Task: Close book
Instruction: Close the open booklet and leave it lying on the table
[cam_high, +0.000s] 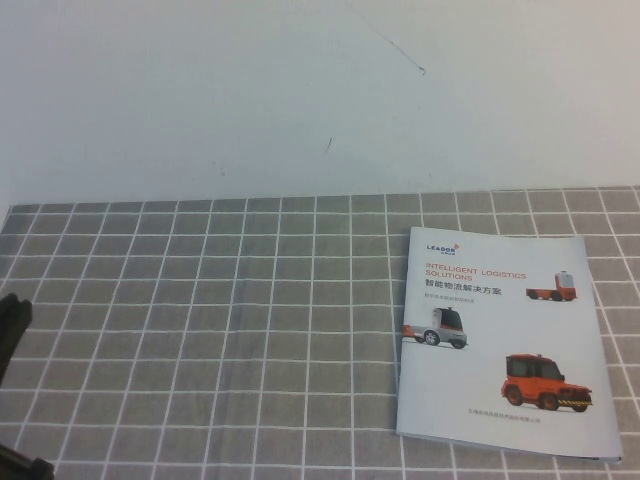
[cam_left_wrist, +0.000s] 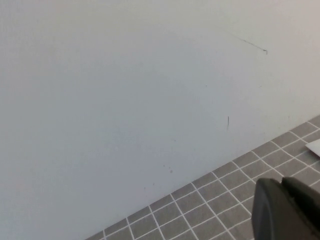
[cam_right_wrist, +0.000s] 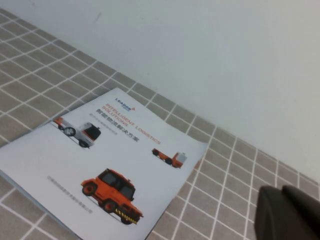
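On checked cloth (cam_high: 200, 330) — book (cam_high: 505, 345), closed, cover up. Left gripper (cam_left_wrist: 286, 210) well left of it, right gripper (cam_right_wrist: 289, 214) near — grips: cannot tell.

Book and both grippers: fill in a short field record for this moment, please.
book: closed, front cover up, flat on the grey checked cloth, on the robot's right side
cover: red title, three pictured vehicles
left gripper: at the far left, away from the book, holding nothing
right gripper: outside the high view, clear of the book, no contact
task state: book looks closed
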